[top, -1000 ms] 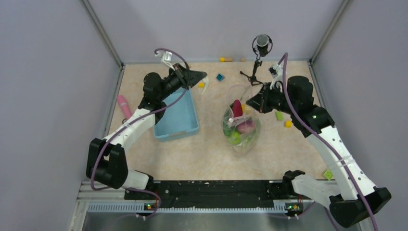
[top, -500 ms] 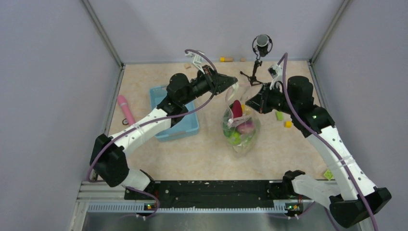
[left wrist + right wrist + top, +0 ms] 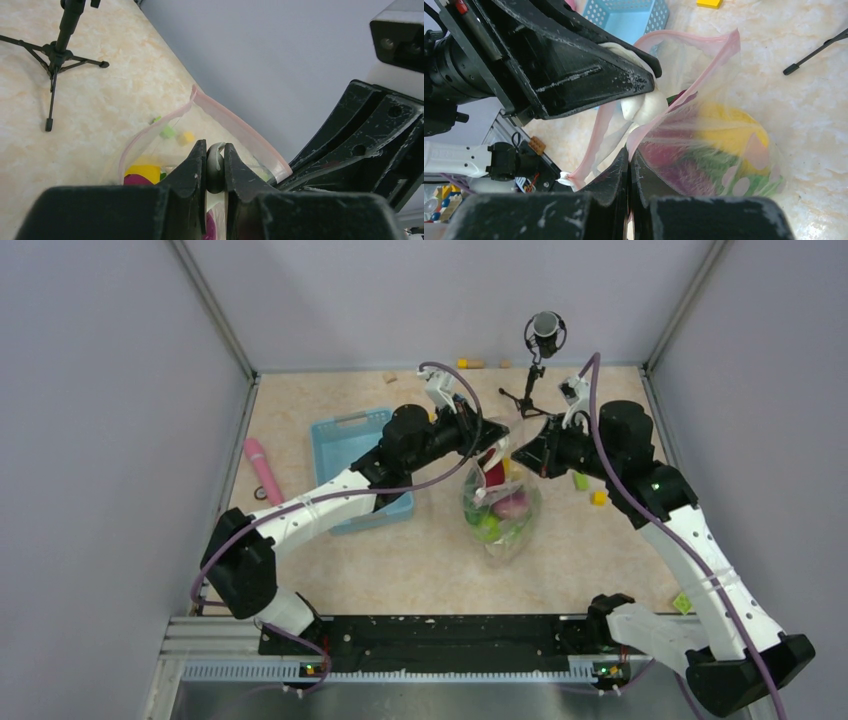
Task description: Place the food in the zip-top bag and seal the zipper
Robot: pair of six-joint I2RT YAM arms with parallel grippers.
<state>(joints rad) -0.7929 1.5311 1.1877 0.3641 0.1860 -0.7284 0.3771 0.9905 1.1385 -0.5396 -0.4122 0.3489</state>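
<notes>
I am working the loading step: some of the food (image 3: 512,504) is lying inside the bag (image 3: 505,545) on the table (image 3: 420,560), and the bag's mouth is gaping at its far end. My right hand (image 3: 629,155) is clamped on the zipper (image 3: 724,50) at the bag's right lip, holding it up. My left hand (image 3: 215,165) is reaching into the mouth from the bag's left, fingers nearly together. They are gripping a white piece of food. I am judging that next the left hand needs to open and let the white piece drop into the bag. Room is tight, with both hands crowding the mouth. The basket (image 3: 350,440) is lying left of the bag, the tripod (image 3: 528,390) just beyond it, and small blocks (image 3: 580,480) to its right.
</notes>
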